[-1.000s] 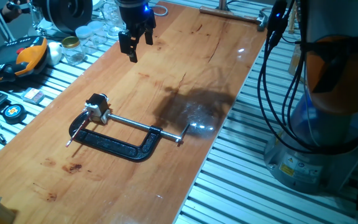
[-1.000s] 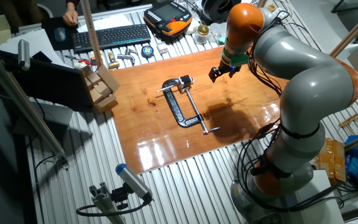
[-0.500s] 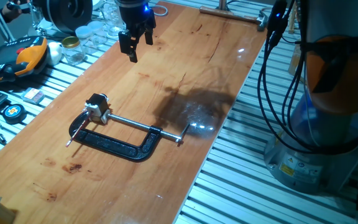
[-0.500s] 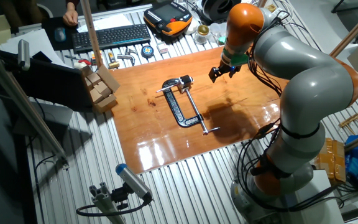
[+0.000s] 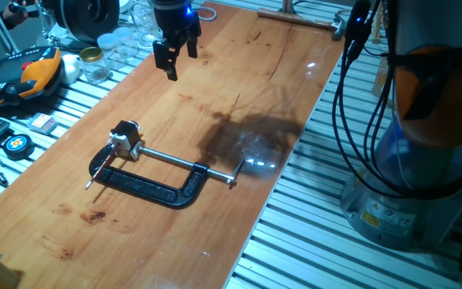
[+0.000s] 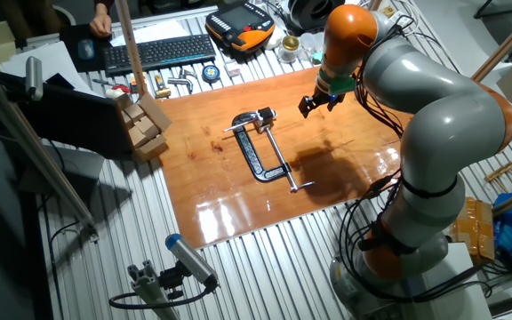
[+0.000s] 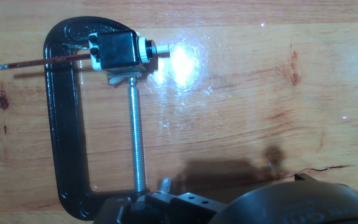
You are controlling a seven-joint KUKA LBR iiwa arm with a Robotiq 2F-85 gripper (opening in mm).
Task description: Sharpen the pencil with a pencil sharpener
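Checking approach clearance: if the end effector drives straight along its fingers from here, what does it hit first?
Probably bare wooden tabletop. The end effector points down, well clear of the C-clamp and pencil sharpener. Exact depth is unclear.

On wood table: 1 pencil, 1 sharpener, 1 C-clamp. Above the table: 1 gripper. Off the board: 1 keyboard, 1 tape measure, 1 orange/black pendant, 1 yellow-lid jar. Other glassware: no. unclear.
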